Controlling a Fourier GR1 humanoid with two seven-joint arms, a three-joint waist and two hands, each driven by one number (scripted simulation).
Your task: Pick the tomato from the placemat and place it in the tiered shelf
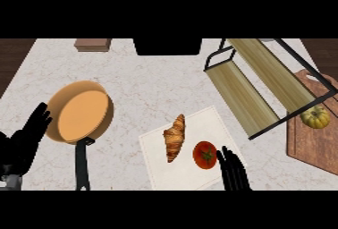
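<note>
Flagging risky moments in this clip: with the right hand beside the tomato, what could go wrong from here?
1. The croissant lies close to the tomato on the placemat; the right hand, open just right of the tomato, may nudge it that way.
2. The shelf has narrow, flat tiers, so the round tomato could roll off.

We saw that our two hands were all black, with long thin fingers. Our left hand (23,138) looked big and dark, and a small grey bit showed just under it. Our right hand (233,172) showed only black fingers, smooth and plain.
</note>
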